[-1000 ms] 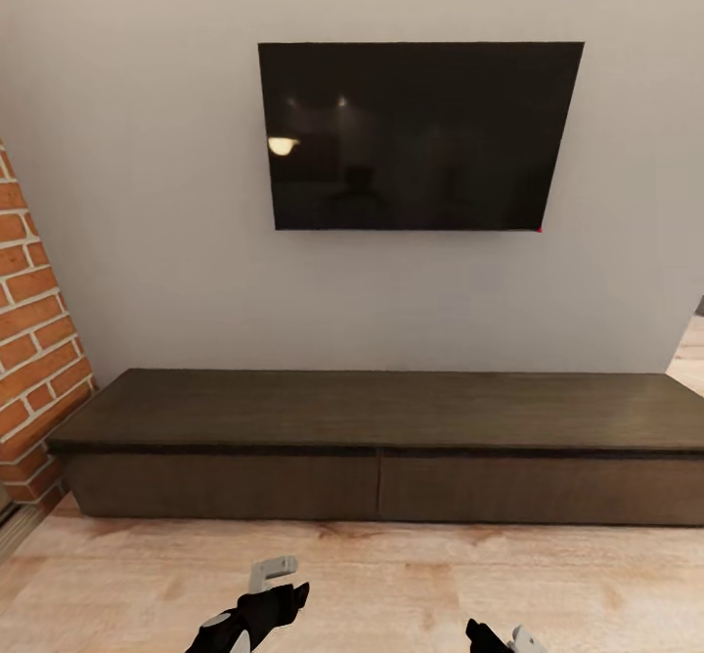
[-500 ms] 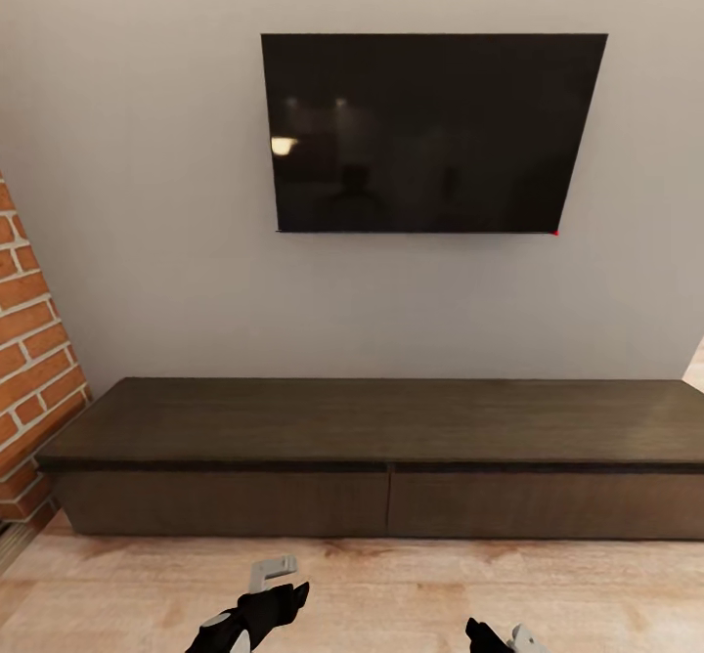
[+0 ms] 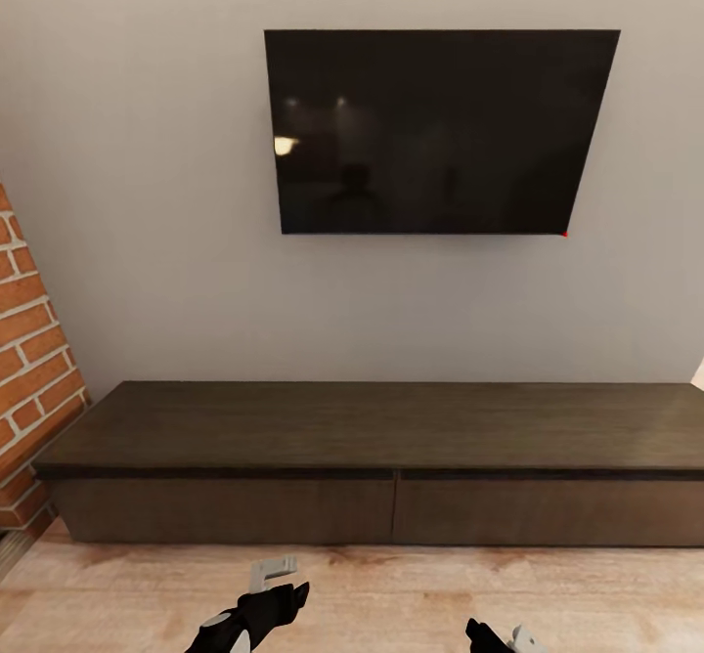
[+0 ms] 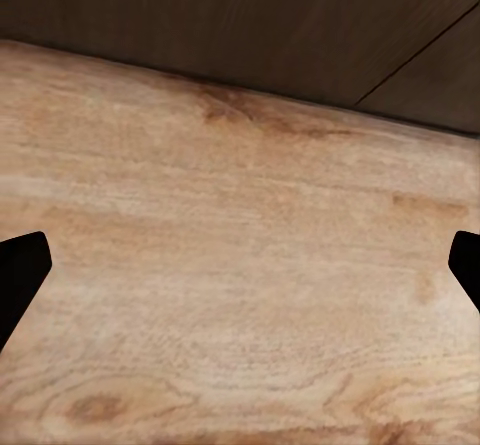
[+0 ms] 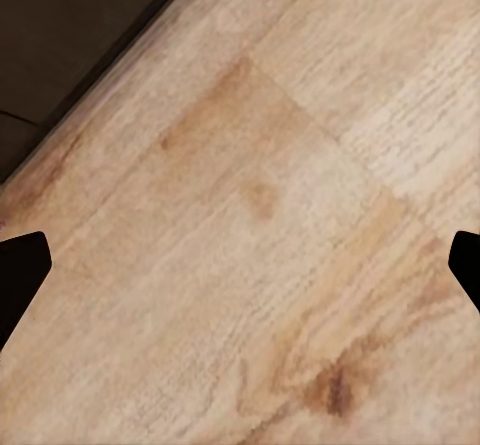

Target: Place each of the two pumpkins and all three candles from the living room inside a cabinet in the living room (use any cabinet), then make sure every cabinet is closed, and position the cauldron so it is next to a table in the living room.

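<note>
A long dark cabinet (image 3: 376, 428) sits closed against the wall under a television (image 3: 430, 132). Both grippers, the left gripper (image 4: 240, 265) and the right gripper (image 5: 240, 265), hang spread and empty over the wooden floor (image 4: 240, 295).

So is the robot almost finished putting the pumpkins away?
Can't tell from here. The cabinet has both drawer fronts shut and its top is bare. Both grippers are open with nothing between their fingers: the left gripper and the right gripper hang over the wooden floor in front of the cabinet. Whether any pumpkins or candles are inside, the pictures don't show, and the cauldron is still to be placed.
</note>
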You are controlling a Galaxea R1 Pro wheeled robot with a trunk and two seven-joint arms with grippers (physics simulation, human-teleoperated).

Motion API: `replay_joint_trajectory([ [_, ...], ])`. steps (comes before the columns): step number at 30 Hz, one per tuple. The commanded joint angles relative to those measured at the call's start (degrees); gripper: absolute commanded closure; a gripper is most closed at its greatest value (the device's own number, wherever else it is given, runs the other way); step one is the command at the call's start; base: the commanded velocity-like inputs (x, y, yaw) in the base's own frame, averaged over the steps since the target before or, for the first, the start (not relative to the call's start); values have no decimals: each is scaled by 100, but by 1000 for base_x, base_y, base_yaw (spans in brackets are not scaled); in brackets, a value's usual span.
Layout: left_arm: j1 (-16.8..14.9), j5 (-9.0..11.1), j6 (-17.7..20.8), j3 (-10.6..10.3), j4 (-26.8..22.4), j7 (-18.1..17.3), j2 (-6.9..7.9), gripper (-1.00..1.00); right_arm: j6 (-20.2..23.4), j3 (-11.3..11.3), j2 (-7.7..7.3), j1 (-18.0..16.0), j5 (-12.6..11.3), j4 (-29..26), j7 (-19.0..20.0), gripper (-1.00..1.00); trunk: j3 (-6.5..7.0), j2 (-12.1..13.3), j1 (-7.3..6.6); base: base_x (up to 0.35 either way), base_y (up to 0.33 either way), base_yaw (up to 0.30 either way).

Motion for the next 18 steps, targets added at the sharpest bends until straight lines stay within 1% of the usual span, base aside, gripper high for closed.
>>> replay_joint_trajectory([
  [1,-1,47,32,-10,-10,-3,2,-100,-24,2,2,-2,-44,-3,-14,-100,-6,-2,-1,10,5,0],
  [3,-1,47,32,-10,-9,-1,2,-100,-26,2,2,-2,-44,-3,-14,-100,-6,-2,-1,6,-24,0],
  [5,-1,45,32,-14,-10,2,2,-100,-27,2,2,-2,-44,-3,-14,-100,-6,-2,-1,3,-142,0],
  [13,-1,39,32,-19,-9,6,2,-100,-35,2,2,-2,-44,-8,-6,-100,-6,-2,-1,20,-242,0],
  [18,-1,38,32,-19,-11,1,2,-100,-36,2,2,-2,-44,-6,-5,-100,-6,-2,-1,13,-46,0],
])
